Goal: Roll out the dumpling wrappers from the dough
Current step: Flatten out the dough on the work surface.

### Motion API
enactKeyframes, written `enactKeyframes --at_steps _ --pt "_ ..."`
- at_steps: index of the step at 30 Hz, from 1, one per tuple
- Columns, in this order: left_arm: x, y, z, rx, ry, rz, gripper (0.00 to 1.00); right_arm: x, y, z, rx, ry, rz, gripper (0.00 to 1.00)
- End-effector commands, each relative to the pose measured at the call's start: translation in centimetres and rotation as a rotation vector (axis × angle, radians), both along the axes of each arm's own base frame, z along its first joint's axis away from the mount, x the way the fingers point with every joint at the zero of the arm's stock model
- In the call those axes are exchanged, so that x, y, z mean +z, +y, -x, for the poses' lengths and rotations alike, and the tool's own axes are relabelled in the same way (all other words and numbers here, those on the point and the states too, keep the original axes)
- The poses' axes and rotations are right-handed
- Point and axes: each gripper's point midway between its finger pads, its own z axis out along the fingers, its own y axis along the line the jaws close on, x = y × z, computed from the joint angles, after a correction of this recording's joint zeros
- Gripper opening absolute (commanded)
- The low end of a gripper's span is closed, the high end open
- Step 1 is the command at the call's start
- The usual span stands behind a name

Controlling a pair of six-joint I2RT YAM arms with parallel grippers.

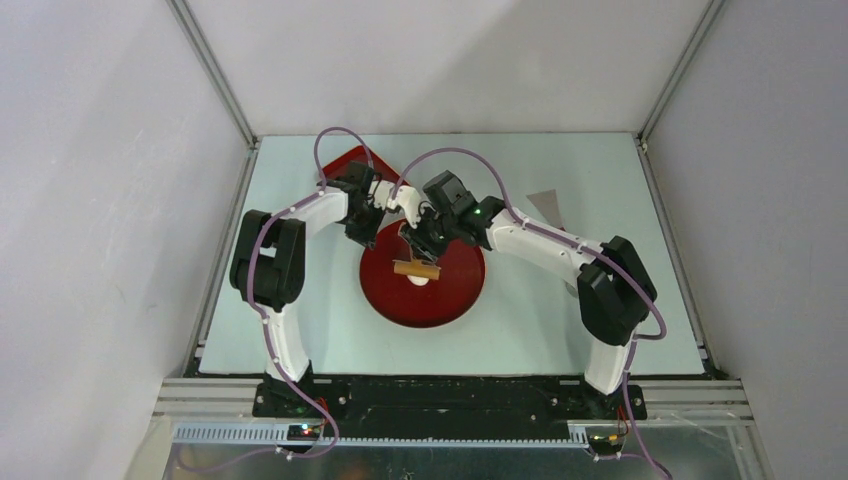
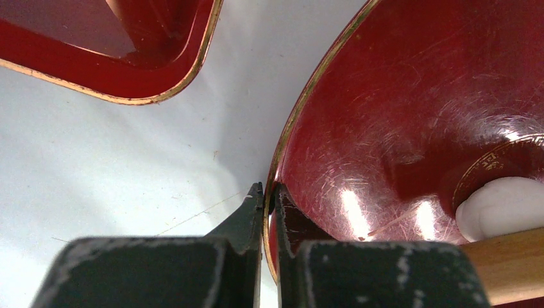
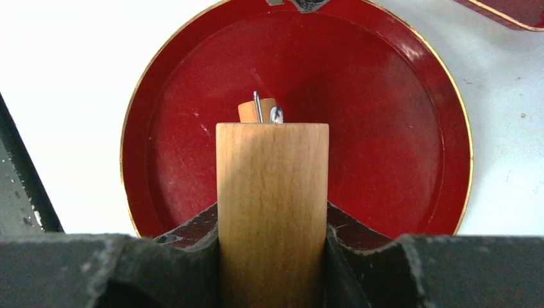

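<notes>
Top external view, item one: I log a round red plate [image 1: 452,300] at mid-table, with both arms bent elbows-out from their bases. Their wrists meet over the plate's far side.

Markings: I can read no lettering. The only decoration I find is a gilt rim line and a gilt fret band [image 2: 491,163] around the plate's well.

Left gripper [image 2: 266,192]: the forearm angles inward to the plate's far-left edge. The jaws are nearly together and pinch the plate's rim, one finger outside it and one inside.

Right gripper [image 3: 272,221]: the forearm comes in from the right, wrist tipped down over the plate. The jaws are clamped on the sides of a wooden rolling pin [image 3: 272,167], which runs away from the wrist camera. A small metal fitting [image 3: 259,108] shows at the pin's far end.

White dough piece [image 2: 500,206]: a rounded lump in the plate's well, near the centre. The pin lies across it and seems to touch it.

Second red tray [image 1: 345,160]: gilt-edged, at the far left of the table and apart from the plate.

Surface and room: a pale table [image 1: 560,310], with a grey triangular patch [image 1: 548,205] at its far right. There are plain white walls, aluminium corner posts [image 1: 215,70] and purple cables [image 1: 340,135] looped over the arms.
</notes>
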Motion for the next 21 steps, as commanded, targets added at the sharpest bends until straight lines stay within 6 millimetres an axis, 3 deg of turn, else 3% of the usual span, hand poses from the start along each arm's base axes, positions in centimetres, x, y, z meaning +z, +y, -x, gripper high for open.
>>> enactKeyframes --at_steps 1,7,15,21 --pt "-0.7 0.4 -0.4 0.0 0.009 -0.02 0.0 0.2 -0.2 -2.9 -0.057 -0.109 0.027 0.0" --pt "-0.7 0.4 -0.4 0.0 0.008 -0.019 0.0 0.1 0.3 -2.7 -0.052 -0.141 0.038 0.0" --pt "-0.7 0.5 -0.4 0.001 0.009 -0.021 0.0 -0.5 0.5 -0.1 0.046 -0.047 0.034 0.0" --pt "-0.8 0.4 -0.4 0.001 0.01 -0.019 0.0 1.5 -0.3 -2.9 -0.081 -0.144 0.033 0.0"
